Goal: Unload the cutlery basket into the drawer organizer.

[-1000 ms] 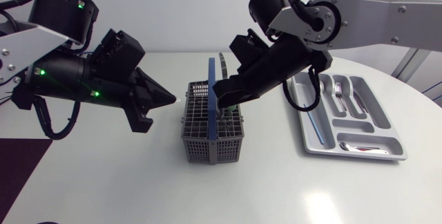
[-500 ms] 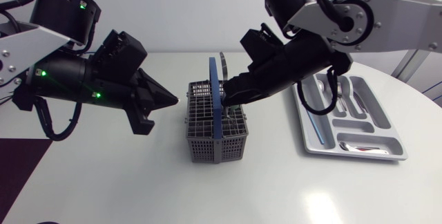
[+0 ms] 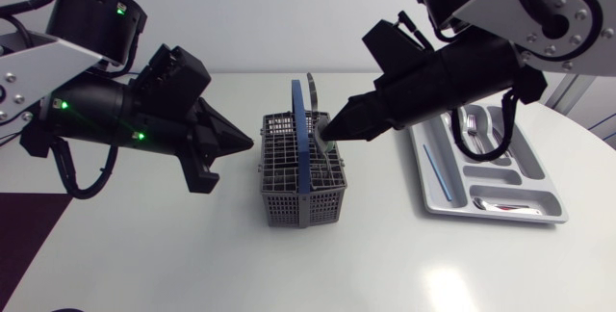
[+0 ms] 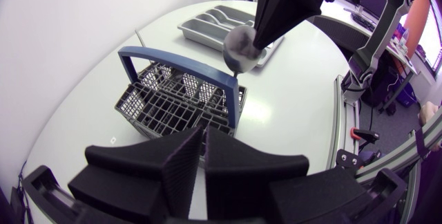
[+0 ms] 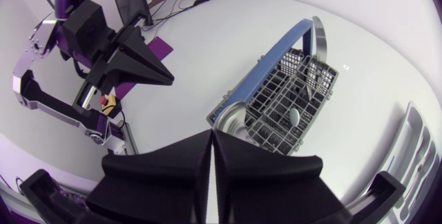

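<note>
Pointing handle-down, upright spoon (image 4: 238, 48)

Right gripper (image 3: 329, 133) is rising and drawing back rightward, lifting a spoon (image 4: 239, 46) up from the basket (image 3: 300, 182).

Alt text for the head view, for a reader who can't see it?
The right gripper holds a spoon just above the grey cutlery basket, beside its blue handle. The left gripper, shut and empty, points at the basket from the opposite side. The partly filled drawer organizer lies at the right.
</note>
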Controlling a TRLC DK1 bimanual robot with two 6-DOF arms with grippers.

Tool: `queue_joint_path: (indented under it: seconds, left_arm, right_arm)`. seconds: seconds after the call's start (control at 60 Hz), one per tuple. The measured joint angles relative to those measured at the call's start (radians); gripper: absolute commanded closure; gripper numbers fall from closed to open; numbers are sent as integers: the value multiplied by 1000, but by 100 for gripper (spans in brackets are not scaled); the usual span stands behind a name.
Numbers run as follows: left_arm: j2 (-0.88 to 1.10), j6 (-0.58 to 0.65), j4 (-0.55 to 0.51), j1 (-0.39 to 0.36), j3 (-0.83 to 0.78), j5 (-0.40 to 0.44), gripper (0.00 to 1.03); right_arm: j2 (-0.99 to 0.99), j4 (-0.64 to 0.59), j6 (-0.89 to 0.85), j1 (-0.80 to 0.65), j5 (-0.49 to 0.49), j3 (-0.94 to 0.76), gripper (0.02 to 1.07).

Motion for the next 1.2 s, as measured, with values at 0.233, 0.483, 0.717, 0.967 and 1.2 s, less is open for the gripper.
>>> queue_joint_path:
  seconds: [0.233,0.483,0.717,0.967,1.2]
  left_arm:
    - [0,0,0,-8,-2,0,75]
    - [1,0,0,-19,-2,0,75]
    - [15,12,-3,-33,-2,0,75]
    - [40,48,-26,-56,-2,0,75]
    - [57,75,-34,-85,-2,0,75]
  right_arm:
    - [-16,-1,-129,-25,-116,-19,101]
    - [-16,-86,-297,-79,-219,-22,101]
    - [15,-217,-478,-122,-273,13,101]
    - [55,-370,-644,-150,-289,87,101]
    - [76,-504,-806,-169,-290,147,101]
